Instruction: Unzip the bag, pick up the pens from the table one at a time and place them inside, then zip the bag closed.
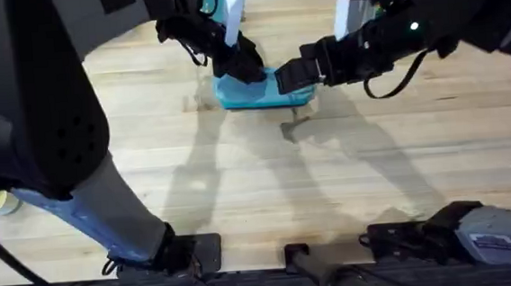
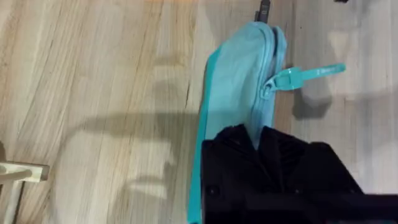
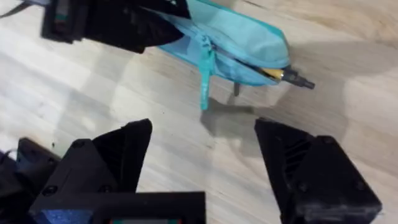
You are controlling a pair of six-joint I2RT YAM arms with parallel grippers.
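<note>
1. Left gripper (image 2: 264,152): black jaws pinched on one end of the bag (image 2: 239,81), gripping the fabric at the zipper seam; same grip visible from the right wrist camera, dark fingers clamped over the bag's far end.
2. Bag lying on the tabletop (image 2: 93,93), stretching straight away from the left jaws; zipper pull tab (image 2: 305,74) just beyond those jaws, sticking out sideways off the seam and casting a shadow on the wood.
3. Right gripper (image 3: 205,162): jaws spread wide, nothing between them but bare tabletop; hovering just short of the bag's other end, apart from it.
4. Ahead of the right jaws, bag mouth partly open at that end; yellow pen (image 3: 268,73) lying inside the slit, its dark metal tip (image 3: 300,81) poking out past the fabric edge.
5. Pull tab hanging down from the seam, straight ahead of the gap between the right jaws, near mid-length of the bag.
6. From overhead, both grippers (image 1: 241,63) (image 1: 298,75) meeting at the bag (image 1: 261,90) from opposite ends, left arm over the far end, right arm beside the near-right end.
7. Open plank surface on the near side of both jaws and out to either flank; tabletop's far edge well beyond the bag.
</note>
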